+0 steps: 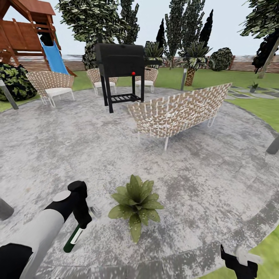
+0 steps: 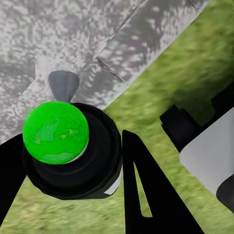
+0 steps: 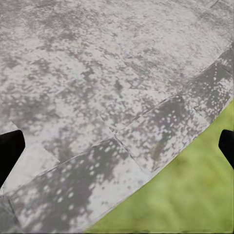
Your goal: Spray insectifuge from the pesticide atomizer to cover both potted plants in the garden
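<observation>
While the left end effector [image 1: 79,224] grips the pesticide atomizer [image 1: 74,238], holding it slanted with its dark green end low, the spraying step looks to be in hand: a potted plant [image 1: 135,203] sits on the round grey patio [image 1: 77,147] just beside the sprayer. In the left wrist view the atomizer [image 2: 56,134] shows end-on, a bright green cap clamped between the black fingers [image 2: 146,195], with grass and paving below. I judge the next move calls for turning the nozzle toward the rosette and sweeping it across every leaf; which way the nozzle faces now I cannot tell. A second small plant [image 1: 254,86] stands far off among the stepping stones on the lawn, and may be the other target. The right end effector [image 1: 240,263] hangs low at the patio edge, its fingers [image 3: 9,151] spread wide and empty. A woven sofa [image 1: 178,112], a black grill [image 1: 120,73] and chairs [image 1: 52,87] stand farther back; that distant plant is in clear view, beyond the sofa's right end
</observation>
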You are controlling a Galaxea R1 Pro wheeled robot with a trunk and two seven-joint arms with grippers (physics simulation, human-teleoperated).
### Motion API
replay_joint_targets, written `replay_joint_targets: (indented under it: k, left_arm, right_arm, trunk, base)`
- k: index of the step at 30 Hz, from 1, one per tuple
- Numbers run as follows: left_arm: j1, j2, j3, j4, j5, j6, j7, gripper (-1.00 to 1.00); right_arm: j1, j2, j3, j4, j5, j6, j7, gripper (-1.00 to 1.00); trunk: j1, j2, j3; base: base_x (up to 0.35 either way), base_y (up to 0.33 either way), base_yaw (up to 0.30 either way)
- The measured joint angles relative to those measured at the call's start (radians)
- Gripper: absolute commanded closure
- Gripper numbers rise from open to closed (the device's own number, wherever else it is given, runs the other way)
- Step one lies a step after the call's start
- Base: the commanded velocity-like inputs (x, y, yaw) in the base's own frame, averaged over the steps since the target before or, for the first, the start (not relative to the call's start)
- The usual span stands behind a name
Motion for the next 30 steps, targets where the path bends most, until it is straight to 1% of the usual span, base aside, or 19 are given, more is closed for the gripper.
replay_joint_targets:
  k: [6, 9, 15, 20, 23, 26, 30]
  left_arm:
    - [0.001, -0.001, 0.001, 0.0, 0.0, 0.001, 0.002, 1.0]
    - [0.0, -0.001, 0.001, 0.0, 0.0, 0.003, 0.002, 1.0]
    - [0.0, 0.0, 0.002, 0.0, 0.0, 0.004, 0.003, 1.0]
    - [0.0, -0.001, 0.003, 0.0, 0.001, 0.003, 0.018, 1.0]
    - [0.002, -0.002, 0.003, 0.002, 0.0, 0.002, 0.03, 1.0]
    - [0.003, -0.001, 0.003, 0.002, -0.001, 0.001, 0.057, 1.0]
    - [0.003, 0.002, 0.0, 0.003, -0.001, 0.0, 0.064, 1.0]
  right_arm:
    - [0.0, 0.0, 0.0, 0.0, 0.0, 0.0, 0.001, -1.0]
    - [0.0, 0.0, 0.0, 0.0, 0.0, 0.0, 0.001, -1.0]
    - [0.0, -0.001, 0.0, 0.0, -0.001, 0.0, 0.001, -1.0]
    - [0.001, -0.002, 0.0, 0.0, -0.002, 0.0, 0.001, -1.0]
    - [0.001, -0.002, 0.0, 0.0, -0.001, 0.0, 0.001, -1.0]
    - [0.0, -0.002, 0.0, 0.0, -0.001, 0.0, 0.001, -1.0]
    - [0.001, -0.001, 0.0, 0.001, 0.0, 0.0, 0.001, -1.0]
  trunk:
    - [0.0, 0.0, 0.0]
    - [0.0, 0.0, 0.0]
    - [-0.001, 0.0, 0.002]
    - [-0.001, 0.0, 0.004]
    - [-0.001, 0.0, 0.005]
    - [0.0, 0.0, 0.006]
    - [0.0, 0.0, 0.008]
  base:
    - [-0.24, 0.207, -0.192]
    - [-0.049, 0.227, -0.253]
    - [0.192, 0.257, -0.256]
    - [0.288, 0.067, -0.257]
    - [0.071, 0.004, -0.257]
    - [0.012, 0.001, -0.257]
    - [-0.011, 0.0, -0.257]
